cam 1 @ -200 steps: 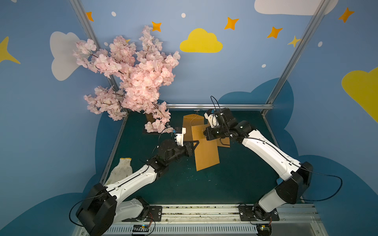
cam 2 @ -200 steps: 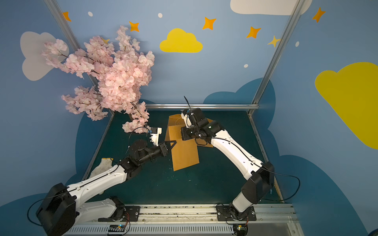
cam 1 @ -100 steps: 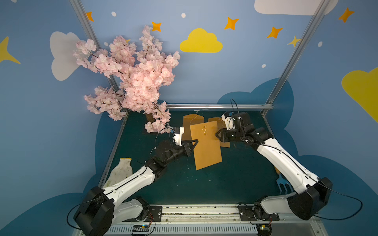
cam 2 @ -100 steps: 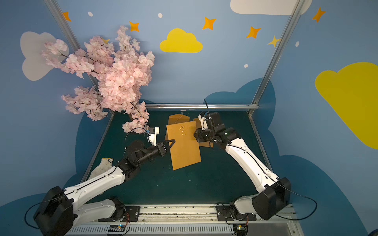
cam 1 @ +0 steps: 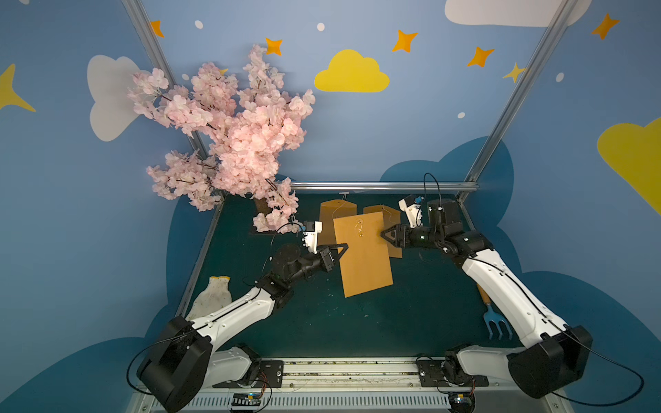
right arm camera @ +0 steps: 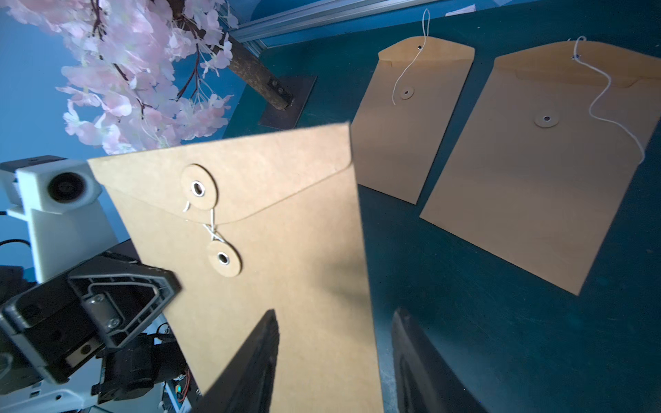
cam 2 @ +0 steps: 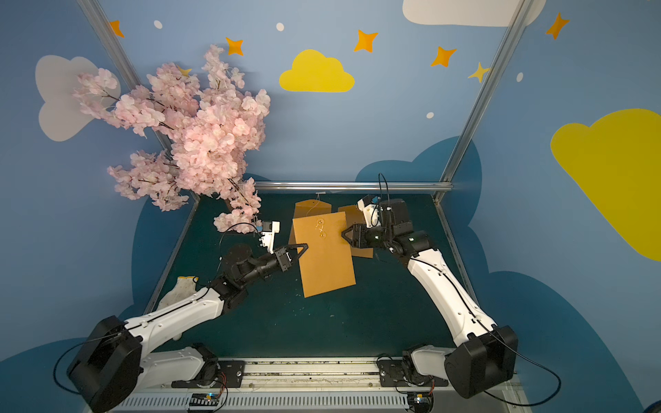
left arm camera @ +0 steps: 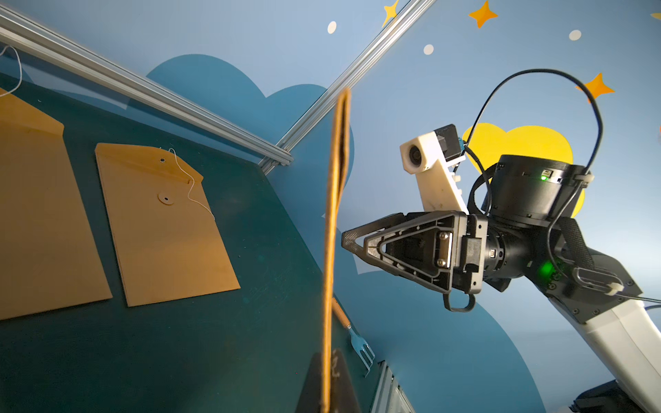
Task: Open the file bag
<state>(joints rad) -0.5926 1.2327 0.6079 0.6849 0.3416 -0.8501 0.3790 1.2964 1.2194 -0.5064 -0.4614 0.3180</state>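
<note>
Pinching the file bag (cam 1: 363,257) at one side edge with the left jaws, shut tight on the card, and holding it upright, well clear of the bench (cam 1: 322,321). Standing parted at the opposite edge with the right jaws, gripping nothing, just short of the card in the left wrist view.

Judging it light and thin: stiffish kraft card, yet bowing a little along its length and likely to swing or twist about that single pinch when tugged. Looking for the real hold not on the card but on the fine white string (right arm camera: 213,229), wound between the upper disc (right arm camera: 198,187) on the closed flap (right arm camera: 272,168) and the lower disc (right arm camera: 223,258). Expecting that string to be slight and hard to nip, needing a fingertip grasp close by the discs.

Failing to make out the string's free end or the direction of its winding. Seeing only the bag's edge in the left wrist view, with the left jaws' contact blurred and cut off at the frame border. Getting no sight of the back face or of any contents. Lying flat behind: two other bags (left arm camera: 161,221) (left arm camera: 35,214), flaps up, strings loose.
</note>
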